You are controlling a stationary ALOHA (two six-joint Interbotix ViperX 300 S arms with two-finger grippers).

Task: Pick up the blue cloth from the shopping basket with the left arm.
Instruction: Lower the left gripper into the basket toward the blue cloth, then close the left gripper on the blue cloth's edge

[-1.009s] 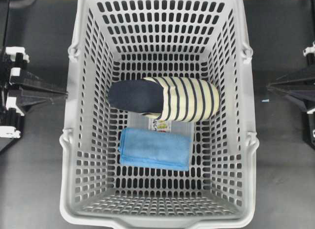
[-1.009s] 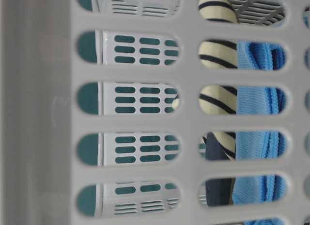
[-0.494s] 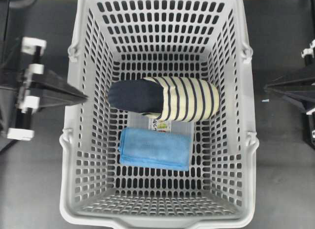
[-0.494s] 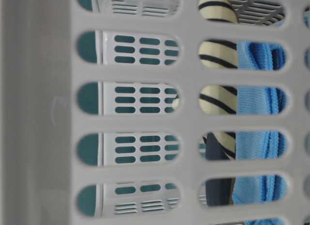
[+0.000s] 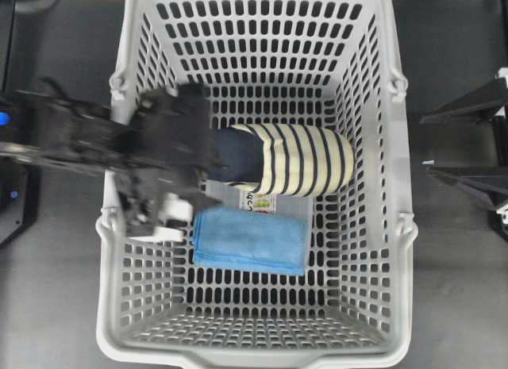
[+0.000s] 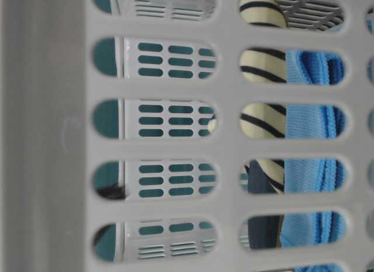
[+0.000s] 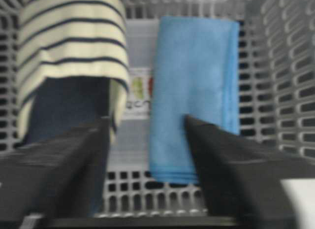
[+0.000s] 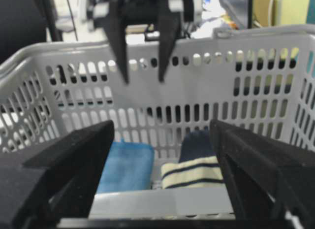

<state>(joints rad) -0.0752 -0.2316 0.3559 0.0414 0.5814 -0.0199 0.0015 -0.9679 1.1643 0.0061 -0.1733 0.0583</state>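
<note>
Inside shopping basket [image 7: 275, 91], blue cloth [image 7: 194, 91] lies beyond parted fingers [image 7: 216, 160].

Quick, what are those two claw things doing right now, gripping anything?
Left gripper: open, holding nothing, above the light blue folded microfibre cloth in the light grey slotted plastic basket.
Right gripper: open, empty, outside the basket.

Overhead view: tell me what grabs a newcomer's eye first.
The big grey basket fills the picture, with a striped slipper lying across its middle and a blue cloth just below it. The black left arm reaches in over the basket's left rim, its gripper open beside the cloth.
</note>
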